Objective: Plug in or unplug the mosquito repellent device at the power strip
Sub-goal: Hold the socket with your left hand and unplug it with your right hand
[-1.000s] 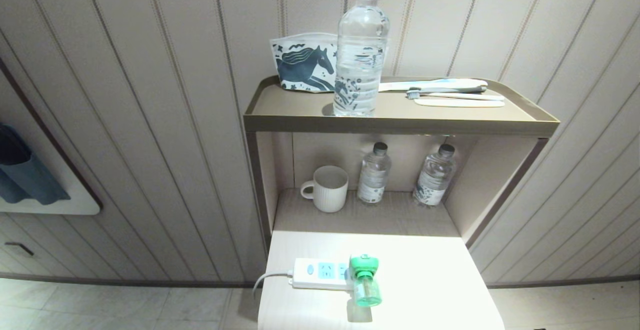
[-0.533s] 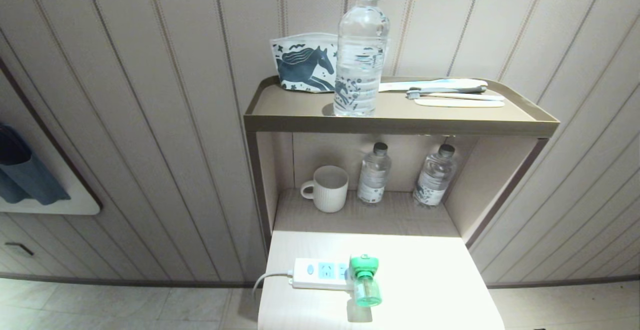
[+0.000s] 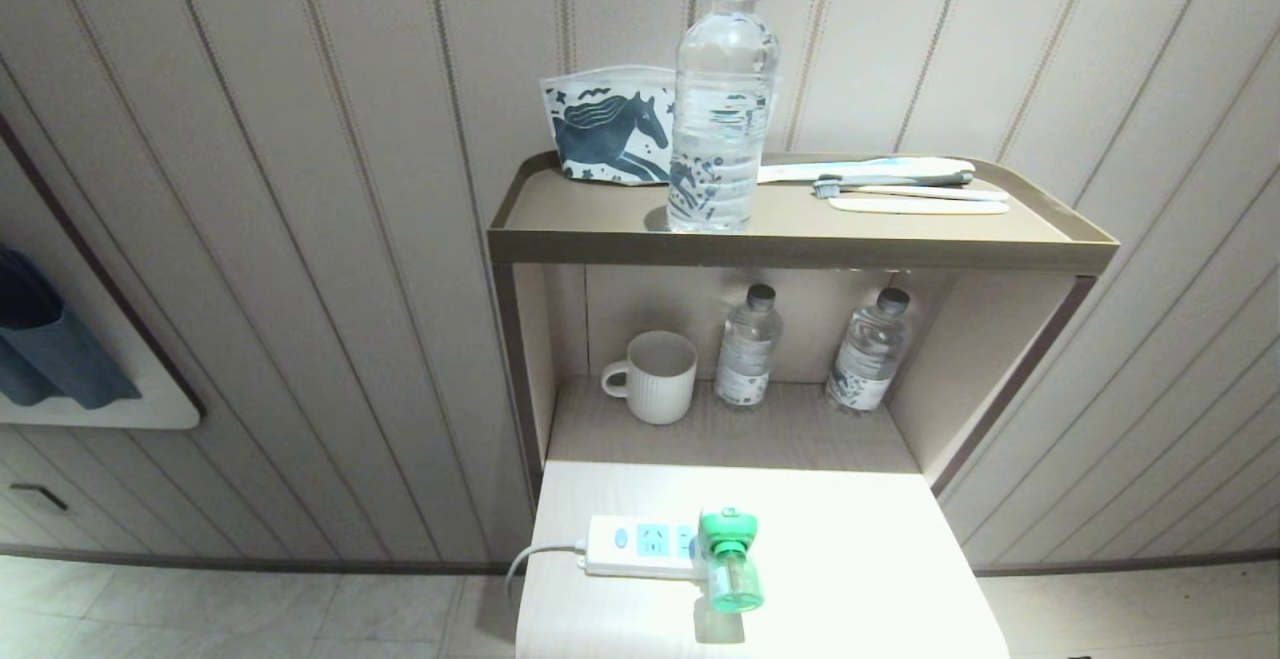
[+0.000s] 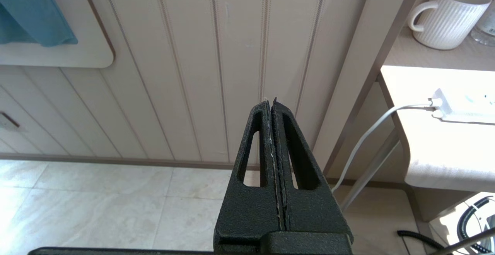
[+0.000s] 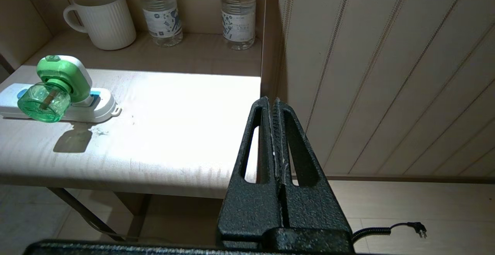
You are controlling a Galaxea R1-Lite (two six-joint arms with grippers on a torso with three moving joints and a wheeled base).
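The mosquito repellent device [image 3: 729, 557] is sitting plugged into the right-hand end of the power strip [image 3: 640, 545], its green bottle jutting toward the near edge of the pale surface [image 3: 860, 579], at about 6 o'clock in the head view. The strip's white cord [image 4: 371, 131] is trailing off the surface's left edge toward the floor. Neither arm is showing from the head. The right pincer [image 5: 273, 104] is hanging closed and empty off the surface's right front corner, pointing toward the panelled wall, with the device well apart at its 10 o'clock. The left pincer [image 4: 270, 103] is likewise pressed closed on nothing, aimed at the wall left of the surface. On the shelf behind, a white mug [image 3: 655, 376] and two small water bottles [image 3: 748, 347] are standing upright.
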